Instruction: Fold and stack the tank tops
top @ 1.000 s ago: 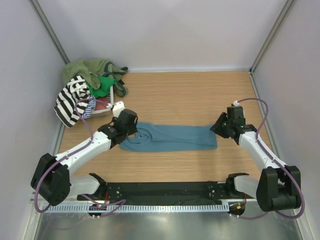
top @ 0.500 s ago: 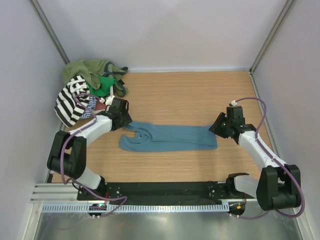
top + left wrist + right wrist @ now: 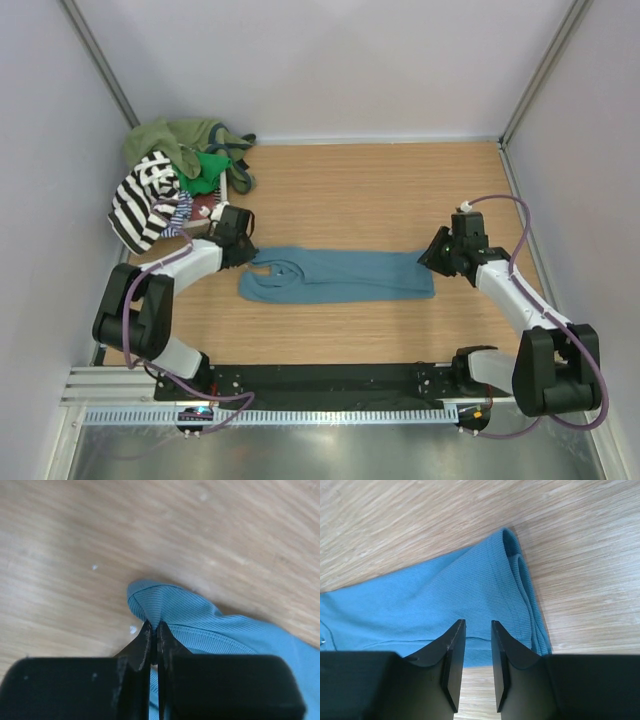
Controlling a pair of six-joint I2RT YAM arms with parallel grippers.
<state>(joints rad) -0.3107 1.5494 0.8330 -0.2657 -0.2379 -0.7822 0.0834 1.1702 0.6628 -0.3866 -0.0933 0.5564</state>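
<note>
Left hand (image 3: 154,628) now pinches flat, folded teal top (image 3: 345,276).

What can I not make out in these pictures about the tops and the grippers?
- Top view: the heap overlaps itself, so the count of tops is hidden.
- Top view: the left gripper and right gripper cover their own fingertips.
- Right wrist view: whether the fingers touch the teal tank top is unclear.
</note>
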